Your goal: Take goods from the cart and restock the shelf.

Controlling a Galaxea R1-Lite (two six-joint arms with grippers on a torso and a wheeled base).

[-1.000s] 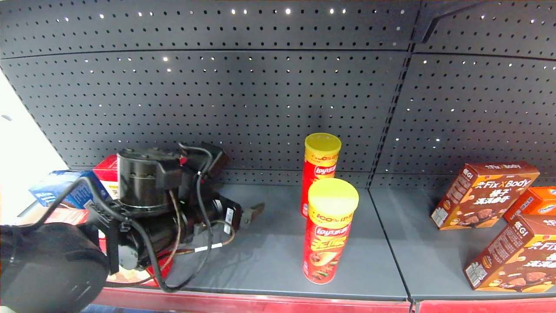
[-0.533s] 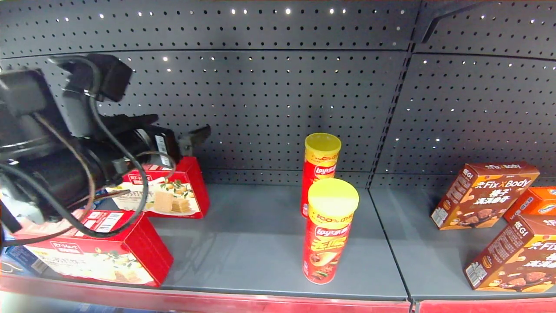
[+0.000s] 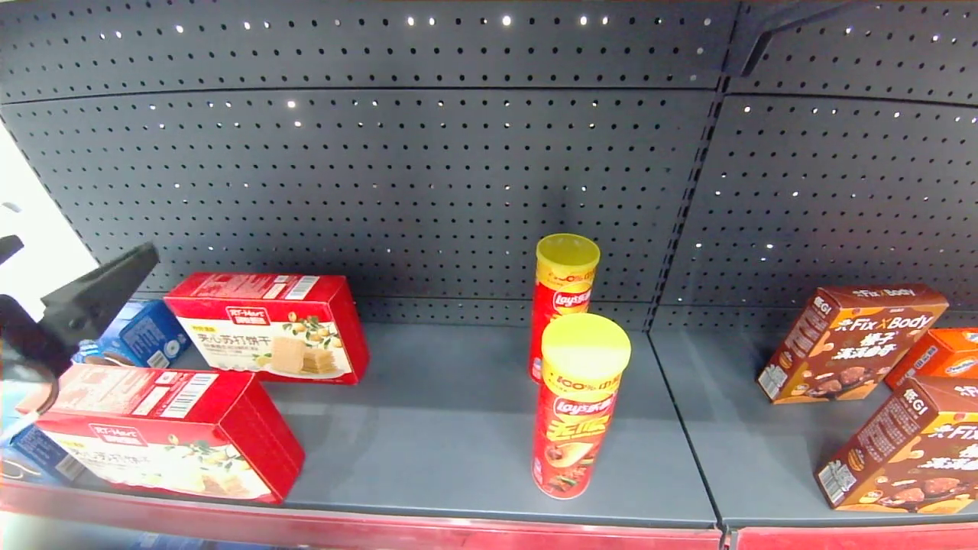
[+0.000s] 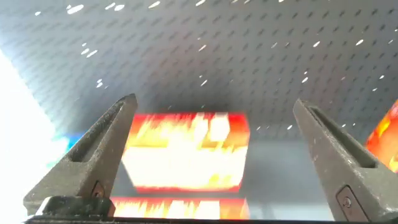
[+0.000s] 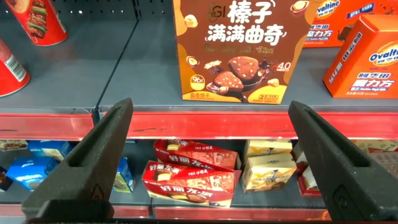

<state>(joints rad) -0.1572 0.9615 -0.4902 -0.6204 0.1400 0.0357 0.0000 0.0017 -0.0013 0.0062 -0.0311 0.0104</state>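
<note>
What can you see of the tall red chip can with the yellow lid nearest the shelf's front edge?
The front can is a tall red cylinder, cardboard-like, printed with yellow lettering and a chip picture, closed by a flat yellow lid that looks plastic. It stands upright on the grey shelf board, near its red front edge, directly ahead of a second red can, yellow-lidded too. Whether they touch cannot be told. Nothing else touches it.

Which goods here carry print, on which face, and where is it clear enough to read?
Front crisp tube: logo and wording on its side, clear.
Brown box: large characters on its front, clear.
Orange box: wording on its front, clear.
Rear red biscuit box: front wording clear; top label too small.
Blue pack: too small.
</note>
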